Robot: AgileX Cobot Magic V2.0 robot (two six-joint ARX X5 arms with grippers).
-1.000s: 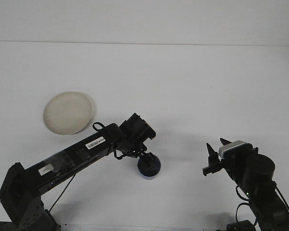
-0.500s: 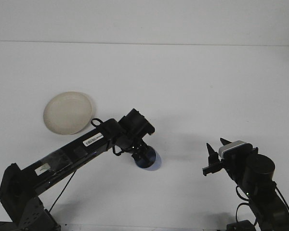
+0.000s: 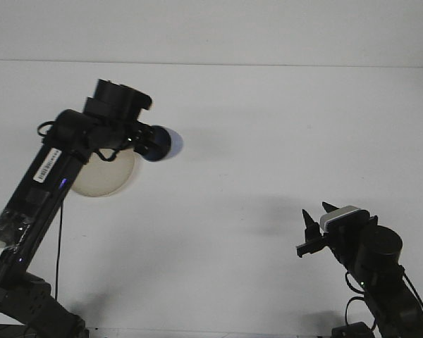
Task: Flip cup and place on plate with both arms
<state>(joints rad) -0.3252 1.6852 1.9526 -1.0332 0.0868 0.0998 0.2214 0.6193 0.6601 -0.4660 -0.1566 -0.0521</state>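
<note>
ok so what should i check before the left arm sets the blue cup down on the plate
1. Grip: left gripper shut on the dark blue cup, lifted off the table: ok.
2. Cup orientation: it is tilted in the air, its open mouth facing up to the camera: not ok yet.
3. Position over target: cup hangs just right of the round cream plate, not above it: not ok.
4. Plate clear: the visible part is bare, but the left arm hides much of it: cannot tell.
5. Right gripper parked low at the right, far from the cup: ok.
6. White table between the arms free of obstacles: ok.
</note>
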